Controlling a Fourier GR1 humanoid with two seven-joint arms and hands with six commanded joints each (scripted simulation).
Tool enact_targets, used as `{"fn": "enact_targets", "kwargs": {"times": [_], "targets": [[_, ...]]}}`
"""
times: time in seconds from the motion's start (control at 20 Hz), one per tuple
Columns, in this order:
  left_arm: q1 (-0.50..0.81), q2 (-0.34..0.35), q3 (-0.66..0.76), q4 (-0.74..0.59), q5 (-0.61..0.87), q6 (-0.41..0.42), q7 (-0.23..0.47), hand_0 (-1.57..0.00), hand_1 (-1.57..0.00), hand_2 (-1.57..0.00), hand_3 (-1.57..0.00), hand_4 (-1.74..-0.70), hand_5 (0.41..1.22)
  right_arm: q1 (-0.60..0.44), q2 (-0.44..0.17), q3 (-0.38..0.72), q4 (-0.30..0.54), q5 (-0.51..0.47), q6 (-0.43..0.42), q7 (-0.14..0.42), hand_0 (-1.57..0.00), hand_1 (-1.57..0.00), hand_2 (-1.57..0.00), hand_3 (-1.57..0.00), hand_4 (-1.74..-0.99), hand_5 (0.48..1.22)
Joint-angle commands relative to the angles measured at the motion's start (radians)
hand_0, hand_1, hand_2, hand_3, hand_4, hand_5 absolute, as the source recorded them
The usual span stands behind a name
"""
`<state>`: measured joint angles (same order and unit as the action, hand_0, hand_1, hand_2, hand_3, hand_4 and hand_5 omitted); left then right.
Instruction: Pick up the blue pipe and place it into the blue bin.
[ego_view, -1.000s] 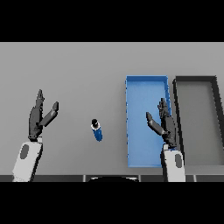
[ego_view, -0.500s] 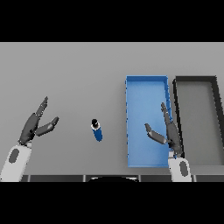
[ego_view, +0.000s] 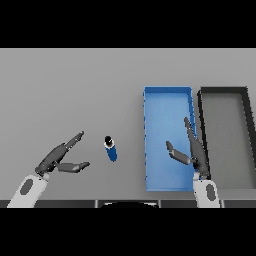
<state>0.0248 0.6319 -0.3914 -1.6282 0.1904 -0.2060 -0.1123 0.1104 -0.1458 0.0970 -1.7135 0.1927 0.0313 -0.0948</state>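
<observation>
- Left hand (ego_view: 59, 157) hovers near the table's (ego_view: 75, 90) front-left edge, fingers straight and spread — holding nothing.
- Right hand (ego_view: 192, 152) hangs over the blue bin's (ego_view: 166, 92) right wall, fingers relaxed, empty.
- Blue pipe (ego_view: 110, 149) stands upright on the table between the left hand and the bin.
- Dark bin (ego_view: 225, 91) sits just right of the blue one.

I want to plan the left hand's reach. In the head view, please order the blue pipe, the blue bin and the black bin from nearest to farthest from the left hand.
From the left hand:
1. Blue pipe, standing upright on the table just to its right.
2. Blue bin, further right, under the right hand.
3. Black bin, at the far right edge.
</observation>
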Motion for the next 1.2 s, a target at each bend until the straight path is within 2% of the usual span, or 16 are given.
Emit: {"fn": "enact_targets", "kwargs": {"times": [0.0,0.05,0.15,0.35,0.55,0.7,0.75,0.9,1.05,1.15], "targets": [[-0.005,-0.012,-0.017,0.002,-0.018,0.004,0.015,0.0,0.0,0.0,0.0,-1.13,0.475,-0.001,0.002,-0.002,-0.001,-0.007,0.003,0.011,0.0,0.0,0.0,0.0,-1.182,0.618],[-0.015,-0.029,-0.041,-0.011,-0.034,0.007,0.035,0.0,0.0,0.0,0.0,-1.14,0.464,0.006,0.002,-0.002,-0.005,-0.014,0.009,0.011,0.0,0.0,0.0,0.0,-1.189,0.619],[-0.016,-0.06,-0.072,-0.01,-0.054,0.005,0.032,0.0,0.0,0.0,0.0,-1.14,0.45,-0.002,0.012,0.0,0.004,-0.006,-0.003,0.023,0.0,0.0,0.0,0.0,-1.197,0.615],[-0.049,-0.13,-0.108,0.031,-0.088,0.012,0.011,0.0,0.0,0.0,0.0,-1.15,0.456,0.014,0.017,0.006,-0.002,-0.007,0.002,-0.002,0.0,0.0,0.0,0.0,-1.217,0.626],[-0.114,-0.232,-0.129,0.103,-0.107,0.042,0.047,0.0,0.0,0.0,0.0,-1.15,0.46,0.003,0.011,-0.002,-0.014,-0.004,-0.005,0.04,0.0,0.0,0.0,0.0,-1.202,0.621],[-0.145,-0.294,-0.154,0.169,-0.141,0.052,0.022,0.0,0.0,0.0,0.0,-1.12,0.456,0.009,0.014,-0.002,-0.007,-0.004,-0.007,0.02,0.0,0.0,0.0,0.0,-1.211,0.634],[-0.155,-0.294,-0.153,0.182,-0.156,0.062,0.028,0.0,0.0,0.0,0.0,-1.1,0.448,0.018,0.008,-0.008,-0.015,-0.013,0.0,0.003,0.0,0.0,0.0,0.0,-1.215,0.637],[-0.185,-0.322,-0.165,0.237,-0.2,0.089,0.039,0.0,0.0,0.0,0.0,-1.05,0.418,0.02,0.0,-0.01,-0.013,-0.01,0.001,0.003,0.0,0.0,0.0,0.0,-1.221,0.645],[-0.196,-0.361,-0.164,0.261,-0.173,0.071,0.004,0.0,0.0,0.0,0.0,-1.09,0.441,0.039,-0.002,-0.004,-0.033,-0.001,-0.001,-0.008,0.0,0.0,0.0,0.0,-1.205,0.649],[-0.194,-0.389,-0.162,0.265,-0.154,0.07,-0.013,0.0,0.0,-0.05,-0.04,-1.14,0.502,0.031,-0.005,-0.01,-0.02,-0.006,0.002,0.003,0.0,0.0,0.0,0.0,-1.21,0.653]]}}
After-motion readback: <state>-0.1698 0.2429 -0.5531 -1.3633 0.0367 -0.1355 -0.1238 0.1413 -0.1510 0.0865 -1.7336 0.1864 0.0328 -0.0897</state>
